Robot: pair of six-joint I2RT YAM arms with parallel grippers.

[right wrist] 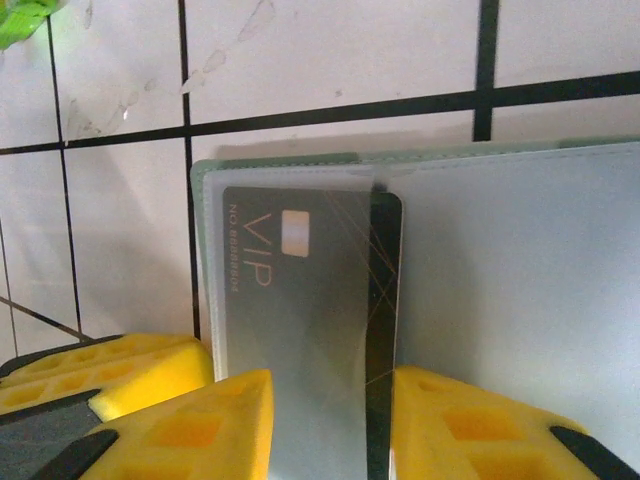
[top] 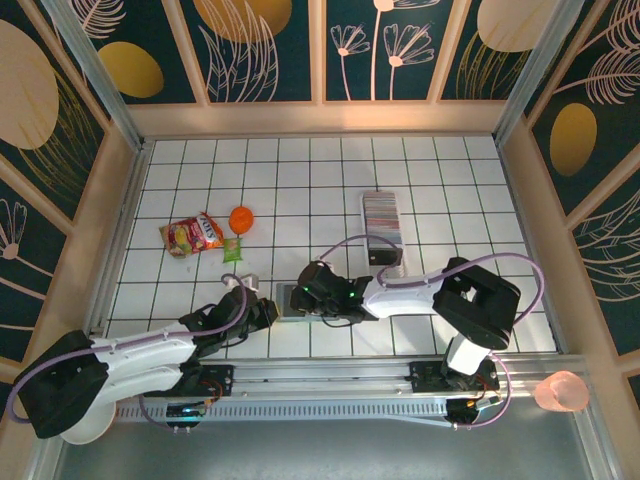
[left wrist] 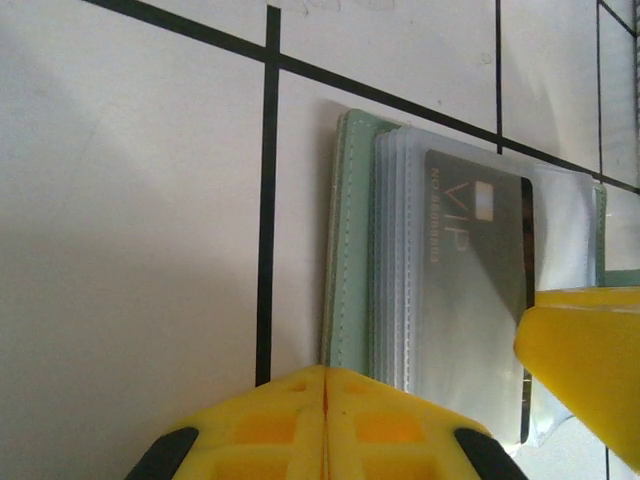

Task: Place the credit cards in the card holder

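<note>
The sage-green card holder (top: 287, 300) lies open on the tiles in front of both arms, its clear sleeves fanned out (left wrist: 352, 250) (right wrist: 520, 280). A grey VIP card (left wrist: 470, 290) (right wrist: 300, 320) lies flat on it, partly under a clear sleeve. My right gripper (top: 305, 293) (right wrist: 330, 400) is open, its yellow fingers (left wrist: 585, 360) standing over the card's near end. My left gripper (top: 265, 310) (left wrist: 325, 372) is shut, its tip at the holder's green edge. The other credit cards (top: 382, 213) stand as a striped row further back.
The cards stand in a long clear tray (top: 385, 255) at mid-right. A snack bag (top: 190, 235), an orange ball (top: 241, 218) and a small green packet (top: 232, 250) (right wrist: 20, 15) lie at the left. A pink cup (top: 562, 390) is beyond the right rail.
</note>
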